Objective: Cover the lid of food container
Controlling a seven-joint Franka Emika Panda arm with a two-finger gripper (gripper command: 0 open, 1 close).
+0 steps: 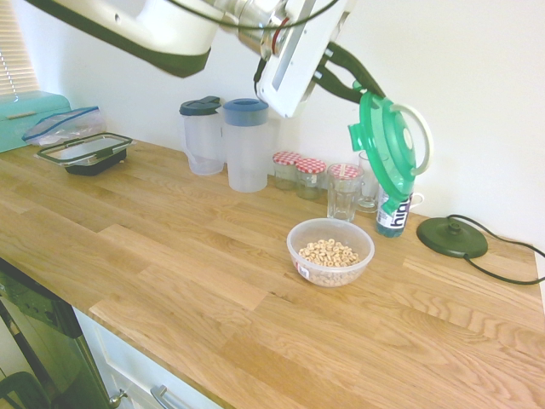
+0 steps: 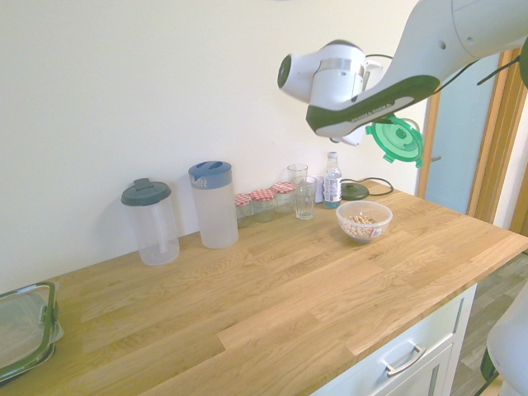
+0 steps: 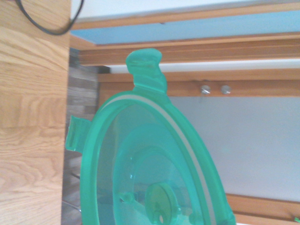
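The round green lid point(image 1: 390, 138) hangs on edge in the air, its clip tabs sticking out, with my gripper point(image 1: 362, 88) shut on its upper rim. It is well above the worktop, up and to the right of the food container point(image 1: 330, 251), a clear round bowl of cereal rings standing on the wood. From the other side, the lid point(image 2: 396, 139) hangs above and right of the bowl point(image 2: 364, 220). The wrist view is filled by the lid point(image 3: 150, 164) seen from close by.
Behind the bowl stand a drinking glass point(image 1: 343, 192), red-checked jars point(image 1: 310, 176), a blue-labelled bottle point(image 1: 393, 213) and two jugs point(image 1: 246, 144). A black round base with cable point(image 1: 451, 237) lies to the right. A rectangular container point(image 1: 85, 152) sits far left.
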